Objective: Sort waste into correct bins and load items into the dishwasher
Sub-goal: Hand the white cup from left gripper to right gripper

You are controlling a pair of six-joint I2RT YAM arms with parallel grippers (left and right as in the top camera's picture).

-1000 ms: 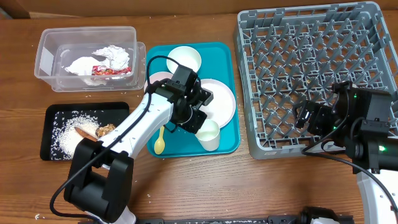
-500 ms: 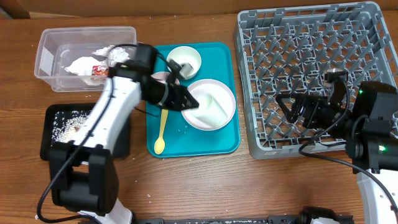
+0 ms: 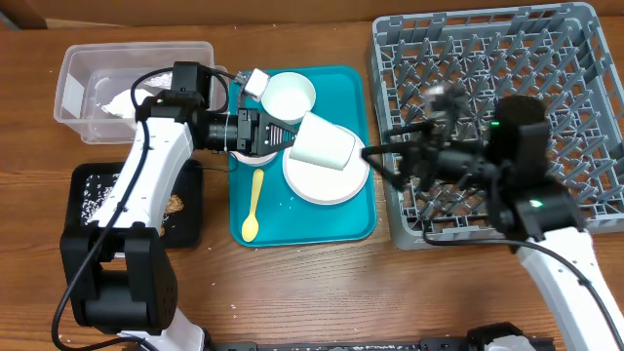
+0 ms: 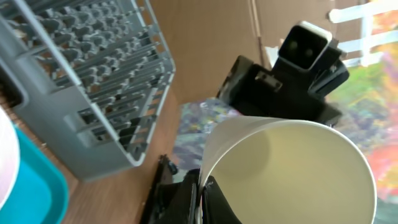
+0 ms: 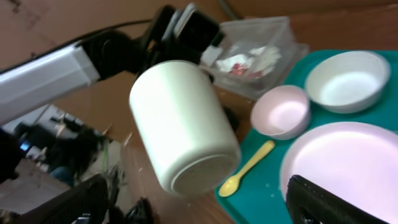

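White cup [image 3: 322, 144] is up in the air right now, tipped on its side over the big plate [image 3: 331, 185] on the teal tray [image 3: 351, 226]. The left gripper [image 3: 295, 136] is clamped on its rim; in the left wrist view the mouth faces that camera, with the fingers pinching the edge. The base points at the right gripper [image 3: 385, 156], which hangs between the cup and the grey rack [image 3: 546, 58] with its fingers spread wide and nothing in them. It's close to the cup but not touching it. Looks to me like a mid-air handover so the cup can go into the rack. If so, I'd bring the right one in square to the base and close across the body of the cup, well away from the rim where the left fingers are. The wall looks smooth and a bit tapered, so gripping right at the end could let it squirt out; further along seems safer. The left should only let go once the right is firmly on, because a drop lands on the plate. Then carry it over and set it mouth down between the pegs. The spoon [image 3: 254, 200] and bowls can wait.
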